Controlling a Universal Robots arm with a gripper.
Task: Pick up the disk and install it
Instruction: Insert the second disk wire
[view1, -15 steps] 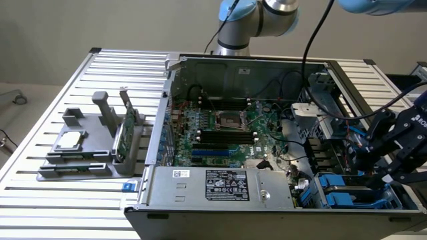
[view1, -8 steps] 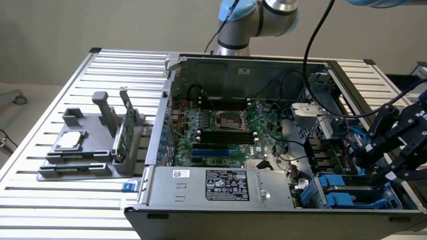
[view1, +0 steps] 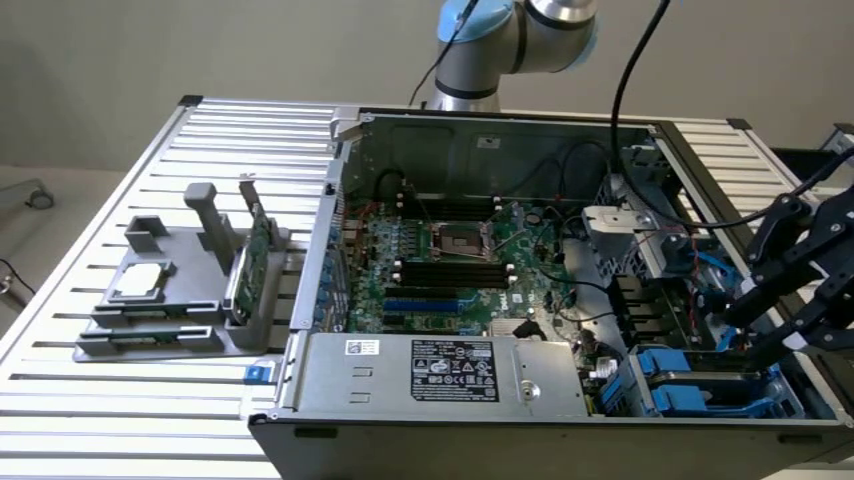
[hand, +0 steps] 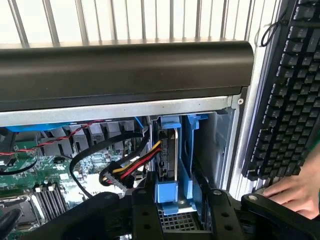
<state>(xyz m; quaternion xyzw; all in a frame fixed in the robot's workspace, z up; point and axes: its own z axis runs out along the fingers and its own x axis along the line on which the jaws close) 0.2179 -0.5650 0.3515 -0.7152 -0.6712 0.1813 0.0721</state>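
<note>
You've got the gripper part open at the disk, not holding it. In the wrist view its black fingers stand apart around the blue carrier's near end, with a gap you can see between them.

The disk stands on edge and runs straight out from the jaws into the drive bay at the case corner. Its grey body is on one side and the blue rail on the other. The blue tab is right at the fingers. The far end lies just short of the case's silver rail.

The yellow, red and black cable bundle hangs just beside the disk, its connector near one finger. You can't tell if it touches.

In the exterior view the gripper is low at the exterior view's right, over the bay corner where other blue carriers sit. The motherboard is well apart, toward the exterior view's left. The grey fixture sits outside the case on the table, holding a chip and a green card.

A keyboard lies outside the case wall, with a hand at its edge, near the gripper body.
</note>
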